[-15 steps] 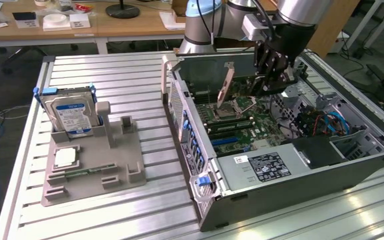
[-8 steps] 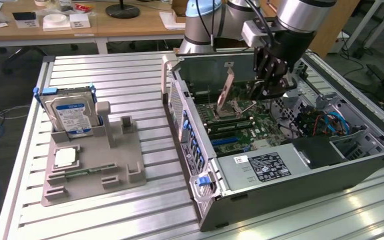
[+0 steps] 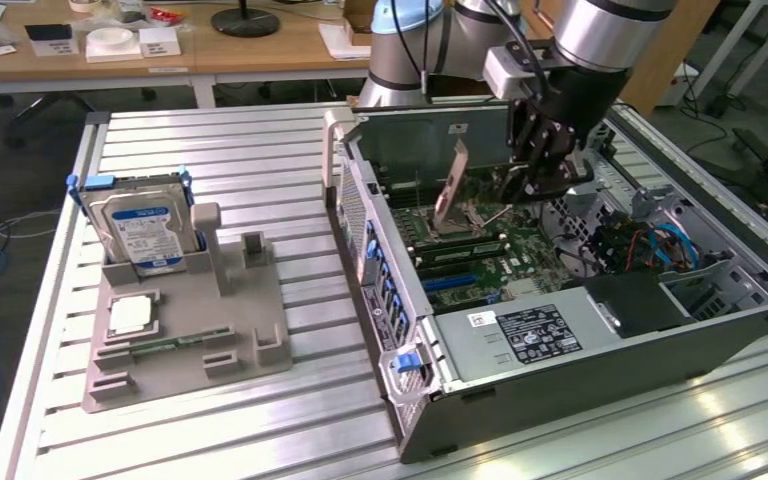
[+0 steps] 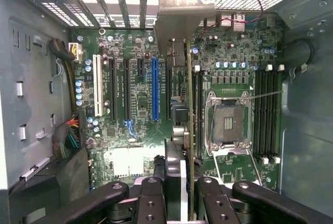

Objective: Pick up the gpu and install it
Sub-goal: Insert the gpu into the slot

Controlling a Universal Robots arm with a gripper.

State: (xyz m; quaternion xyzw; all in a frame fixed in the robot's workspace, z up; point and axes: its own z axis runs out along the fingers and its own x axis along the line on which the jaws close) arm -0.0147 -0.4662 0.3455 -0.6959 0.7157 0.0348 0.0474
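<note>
holding one gpu (image 4: 179, 16) tight, the end effector (image 4: 182, 187) hides part of it above one open computer case (image 3: 598, 350).

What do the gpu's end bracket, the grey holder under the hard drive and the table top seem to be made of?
gpu bracket: pale bare metal, dull sheen. Holder: probably moulded plastic, matte grey, no glints. Table top: likely aluminium, silvery grooved slats catching light.

gpu (image 4: 179, 21): 1 | hard drive (image 3: 144, 228): 1 | computer case (image 3: 584, 370): 1 | grey holder (image 3: 224, 335): 1 | CPU chip (image 3: 132, 317): seemingly 1
</note>
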